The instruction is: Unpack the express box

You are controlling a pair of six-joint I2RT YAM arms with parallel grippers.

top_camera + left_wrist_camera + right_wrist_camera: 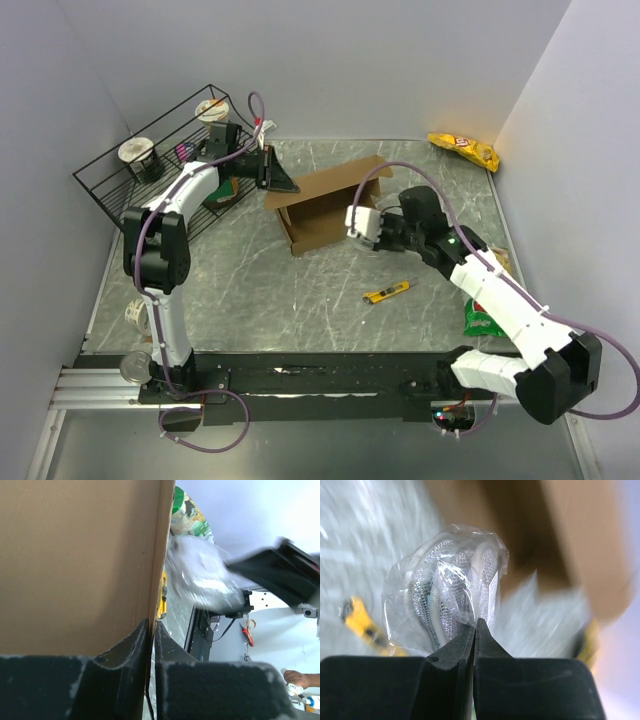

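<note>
The express box is a brown cardboard carton lying open in the middle of the table. My left gripper is shut on the left end of its raised flap, and the cardboard edge shows pinched between the fingers. My right gripper is shut on a clear plastic bag with a white and silver item inside. It holds the bag just off the box's right side. The same bag shows blurred in the left wrist view.
A yellow utility knife lies in front of the box. A yellow snack bag is at the back right, a green packet at the right edge. A black wire basket with cups stands at the back left.
</note>
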